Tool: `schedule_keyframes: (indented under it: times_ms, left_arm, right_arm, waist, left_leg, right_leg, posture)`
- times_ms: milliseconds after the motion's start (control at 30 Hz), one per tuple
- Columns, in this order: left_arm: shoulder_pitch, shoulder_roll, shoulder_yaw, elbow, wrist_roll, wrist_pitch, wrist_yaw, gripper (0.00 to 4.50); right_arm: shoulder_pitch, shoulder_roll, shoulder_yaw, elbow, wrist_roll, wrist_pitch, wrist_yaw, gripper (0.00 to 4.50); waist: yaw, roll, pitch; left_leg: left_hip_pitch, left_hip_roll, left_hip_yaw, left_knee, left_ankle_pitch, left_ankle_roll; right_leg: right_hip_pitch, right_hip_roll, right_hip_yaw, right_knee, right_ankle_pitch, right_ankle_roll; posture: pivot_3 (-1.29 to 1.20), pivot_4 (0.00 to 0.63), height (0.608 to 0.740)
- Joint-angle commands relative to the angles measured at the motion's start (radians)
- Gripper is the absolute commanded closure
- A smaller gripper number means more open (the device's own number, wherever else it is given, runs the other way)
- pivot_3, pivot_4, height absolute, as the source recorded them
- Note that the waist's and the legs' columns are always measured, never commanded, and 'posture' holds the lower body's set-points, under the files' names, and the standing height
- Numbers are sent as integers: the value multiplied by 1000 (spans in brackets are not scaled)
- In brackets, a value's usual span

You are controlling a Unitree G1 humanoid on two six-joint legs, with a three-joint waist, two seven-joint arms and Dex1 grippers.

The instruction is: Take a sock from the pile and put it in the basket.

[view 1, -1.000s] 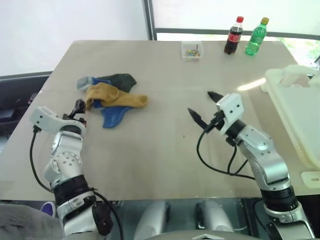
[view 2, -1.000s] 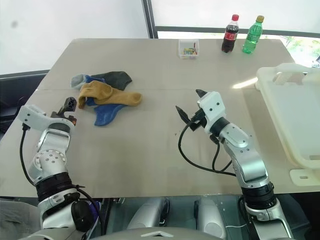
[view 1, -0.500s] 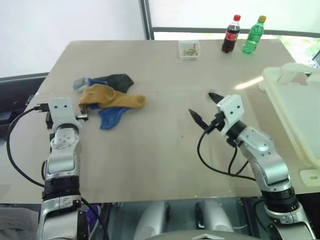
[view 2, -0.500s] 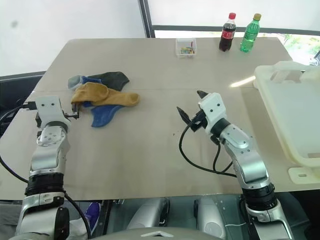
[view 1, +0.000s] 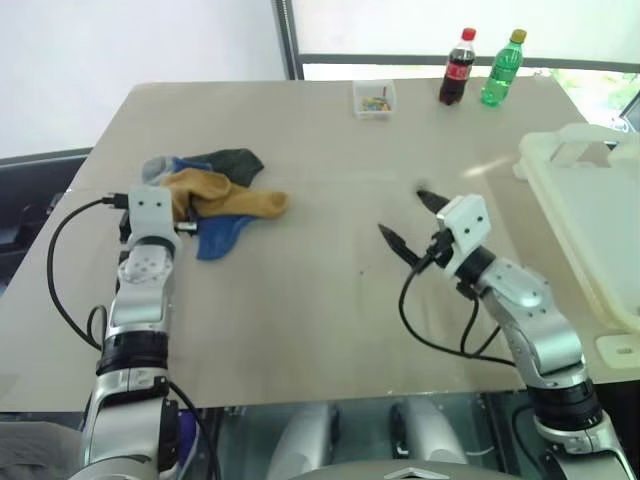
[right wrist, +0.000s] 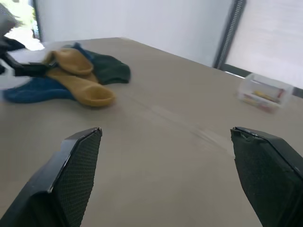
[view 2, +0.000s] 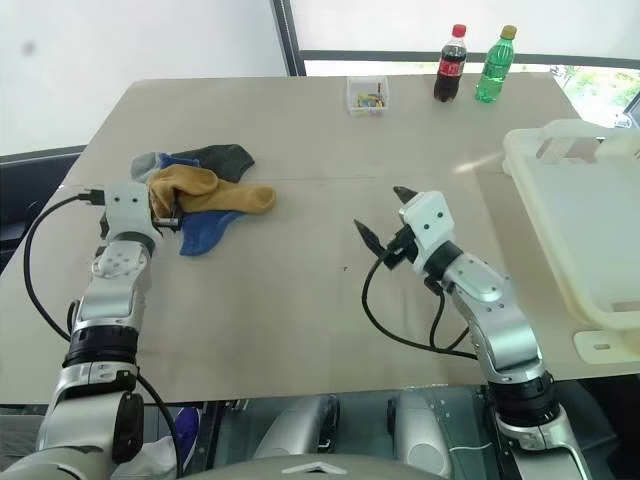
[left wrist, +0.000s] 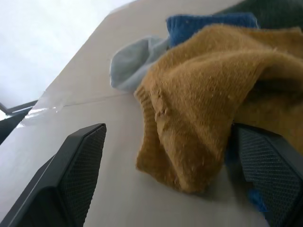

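Note:
The pile (view 1: 215, 195) lies on the left of the table: a mustard sock (view 1: 230, 198) on top, a blue sock (view 1: 218, 236) in front, a dark green sock (view 1: 235, 162) and a grey one (view 1: 155, 170) behind. My left gripper (left wrist: 168, 130) is open and level at the pile's near-left edge. The mustard sock's cuff (left wrist: 189, 142) lies between its fingers (left wrist: 75, 165), unclamped. My right gripper (view 1: 402, 212) hovers open and empty over the table's middle, apart from the pile. The cream-white basket (view 1: 560, 195) stands at the table's right edge.
At the table's far edge are a small clear box (view 1: 373, 98), a cola bottle (view 1: 455, 68) and a green bottle (view 1: 503, 68). Bare tabletop (view 1: 320, 290) stretches between the pile and the basket.
My left gripper has rolled upright and moved forward up to the pile, so the mustard sock now sits between its fingers. The right arm has hardly moved. The head camera shifted slightly.

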Motion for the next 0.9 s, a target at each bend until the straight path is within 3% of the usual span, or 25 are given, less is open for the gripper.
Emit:
schedule_keyframes:
  times_ms: [33, 300, 600, 900]
  left_arm:
    - [12, 34, 23, -39, 21, 3, -7, 54]
    - [18, 45, -7, -79, 38, 50, -63, 54]
    - [107, 37, -4, -220, 103, 144, -41, 54]
    - [29, 30, -14, -101, 151, 126, 8, 54]
  right_arm:
    - [-33, -36, 3, -74, 99, -35, 138, 0]
    - [-181, -28, 20, 20, 110, -51, 203, 0]
    - [-191, 25, 45, 44, 82, -72, 174, 0]
    - [-182, 27, 42, 48, 57, -79, 160, 0]
  waist:
    - [3, -1, 0]
    - [4, -2, 0]
    - [4, -2, 0]
    - [4, -3, 0]
  left_leg:
    - [0, 0, 0, 1, 0, 1]
    - [1, 0, 0, 3, -2, 3]
    - [-1, 0, 2, 3, 0, 1]
    - [-1, 0, 2, 3, -1, 1]
  right_leg:
    - [0, 0, 0, 1, 0, 0]
    - [1, 0, -1, 4, 0, 0]
    - [-2, 0, 1, 3, 0, 0]
    - [-2, 0, 1, 4, 0, 0]
  posture:
    - [0, 150, 740]
    - [0, 150, 740]
    - [0, 150, 740]
    - [0, 150, 740]
